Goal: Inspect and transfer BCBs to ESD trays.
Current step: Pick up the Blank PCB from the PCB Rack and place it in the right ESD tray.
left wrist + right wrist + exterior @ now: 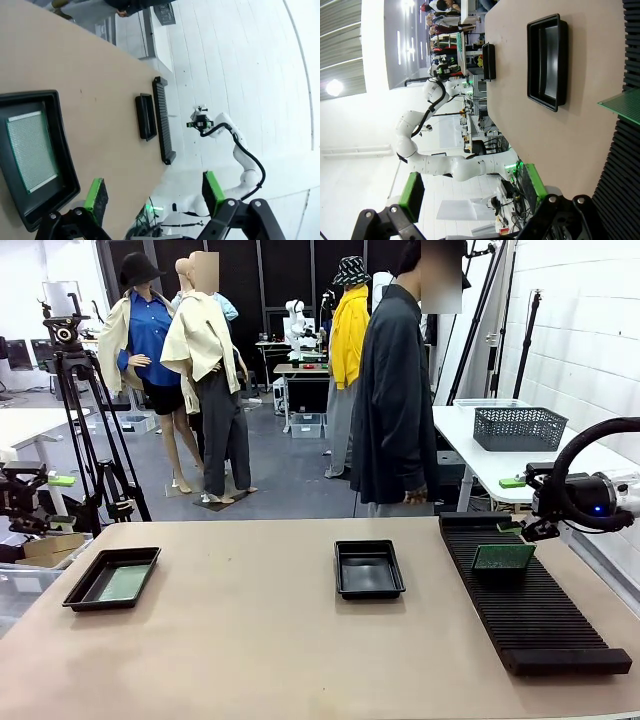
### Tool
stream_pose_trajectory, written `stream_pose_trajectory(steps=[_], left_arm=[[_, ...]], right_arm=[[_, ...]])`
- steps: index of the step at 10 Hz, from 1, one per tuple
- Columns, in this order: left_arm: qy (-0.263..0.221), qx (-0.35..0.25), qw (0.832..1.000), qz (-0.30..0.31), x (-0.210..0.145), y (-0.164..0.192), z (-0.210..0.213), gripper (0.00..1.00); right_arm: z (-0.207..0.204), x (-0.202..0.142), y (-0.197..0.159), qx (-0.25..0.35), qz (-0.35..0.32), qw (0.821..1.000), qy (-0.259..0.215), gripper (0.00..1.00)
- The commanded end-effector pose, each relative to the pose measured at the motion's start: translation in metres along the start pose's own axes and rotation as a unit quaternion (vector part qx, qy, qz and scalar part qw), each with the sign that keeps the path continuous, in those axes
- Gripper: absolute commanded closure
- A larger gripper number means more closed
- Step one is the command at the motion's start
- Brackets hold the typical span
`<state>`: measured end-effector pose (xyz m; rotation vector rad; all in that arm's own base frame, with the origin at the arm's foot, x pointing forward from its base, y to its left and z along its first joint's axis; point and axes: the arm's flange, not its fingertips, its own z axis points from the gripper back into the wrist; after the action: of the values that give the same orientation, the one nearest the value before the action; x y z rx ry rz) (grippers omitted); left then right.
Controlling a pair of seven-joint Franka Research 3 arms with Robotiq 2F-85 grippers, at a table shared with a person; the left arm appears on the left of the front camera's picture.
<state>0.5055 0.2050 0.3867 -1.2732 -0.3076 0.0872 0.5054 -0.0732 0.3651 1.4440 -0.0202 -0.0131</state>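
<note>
standing upright in the rack (pixel 540 612), one bcb (pixel 503 556).

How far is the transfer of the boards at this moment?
Done: the left ESD tray holds a BCB. In hand: nothing; the left gripper and right gripper are both open and empty. Left: a second BCB stands in the slotted rack, and the middle ESD tray is empty.

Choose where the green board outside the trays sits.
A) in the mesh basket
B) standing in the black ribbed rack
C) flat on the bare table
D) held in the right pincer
B: the BCB stands on edge in a slot of the black rack.
</note>
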Motion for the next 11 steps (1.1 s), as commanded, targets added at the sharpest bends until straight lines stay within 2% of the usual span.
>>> stream_pose_trajectory(steps=[1,2,3,4,11], left_arm=[[0.054,-0.012,0.998,0.011,0.0064,-0.0004,-0.0005,0.0],[0.078,-0.009,0.997,0.014,0.0057,0.0011,-0.0032,0.0],[0.092,-0.036,0.995,0.01,0.005,-0.0016,-0.0017,0.0],[0.043,-0.015,0.999,0.009,-0.0027,0.0055,-0.0092,0.0],[0.043,-0.015,0.999,0.009,-0.0027,0.0055,-0.0092,0.0]], right_arm=[[-0.0018,-0.0055,-0.0001,-0.001,0.007,1.0,0.002,0.0],[-0.0018,-0.0055,-0.0001,-0.001,0.007,1.0,0.002,0.0],[-0.0018,-0.0055,-0.0001,-0.001,0.007,1.0,0.002,0.0],[-0.0018,-0.0055,-0.0001,-0.001,0.007,1.0,0.002,0.0],[-0.0001,0.0,0.0,0.0,0.0,1.0,0.0,0.0]])
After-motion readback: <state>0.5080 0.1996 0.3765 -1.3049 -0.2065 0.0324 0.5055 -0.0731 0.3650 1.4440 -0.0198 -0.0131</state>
